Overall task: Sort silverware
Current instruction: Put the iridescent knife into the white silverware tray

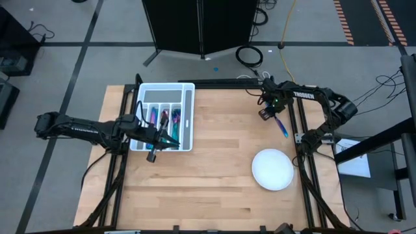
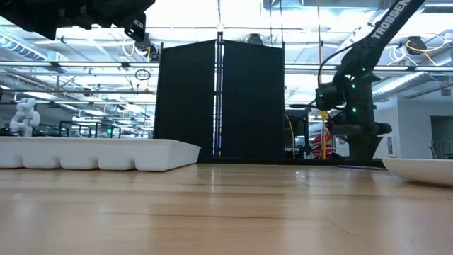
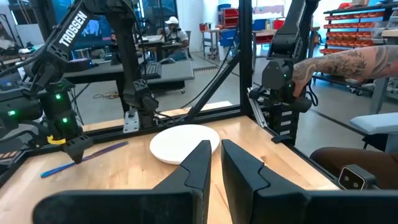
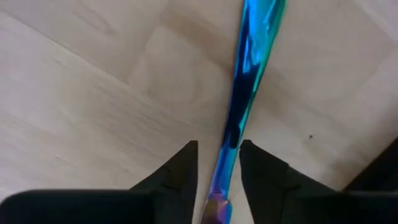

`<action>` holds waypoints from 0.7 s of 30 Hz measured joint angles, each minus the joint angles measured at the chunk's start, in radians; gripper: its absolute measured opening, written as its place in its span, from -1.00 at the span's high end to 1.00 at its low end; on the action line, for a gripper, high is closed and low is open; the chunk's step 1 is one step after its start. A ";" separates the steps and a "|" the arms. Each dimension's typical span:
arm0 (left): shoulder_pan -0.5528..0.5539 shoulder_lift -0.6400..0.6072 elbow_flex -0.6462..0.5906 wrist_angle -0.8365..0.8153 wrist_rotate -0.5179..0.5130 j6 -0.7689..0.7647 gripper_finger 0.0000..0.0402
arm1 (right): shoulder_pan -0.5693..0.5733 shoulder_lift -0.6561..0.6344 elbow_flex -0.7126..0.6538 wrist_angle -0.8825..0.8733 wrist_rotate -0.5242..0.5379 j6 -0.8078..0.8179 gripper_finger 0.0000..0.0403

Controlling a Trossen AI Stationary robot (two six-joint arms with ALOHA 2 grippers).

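A slim blue-and-purple piece of silverware (image 1: 281,125) lies flat on the wood near the table's far right corner. My right gripper (image 4: 219,171) points down over its thin part, open. One finger (image 4: 180,171) stands on each side of it, and bare wood shows beside the metal. More silverware (image 1: 163,119) lies in the compartments of the white divided tray (image 1: 187,97) at the far left. My left gripper (image 3: 216,165) hovers level over the tray's near right corner, shut and holding nothing.
A round white plate (image 1: 273,169) sits at the near right, close to the silverware on the table. A person's forearm (image 3: 348,62) reaches to another black arm by the table's near right corner. Bare wood lies between the tray and the plate.
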 joint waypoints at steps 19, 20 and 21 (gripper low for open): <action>0.000 0.000 0.000 -0.002 0.000 0.000 0.80 | 0.001 0.013 0.001 0.090 0.063 0.164 0.57; 0.000 0.000 0.000 -0.002 0.000 0.000 0.80 | 0.004 0.018 0.001 0.095 0.073 0.177 0.57; 0.000 0.000 0.000 -0.002 0.000 0.000 0.80 | 0.008 0.026 0.002 0.101 0.084 0.191 0.57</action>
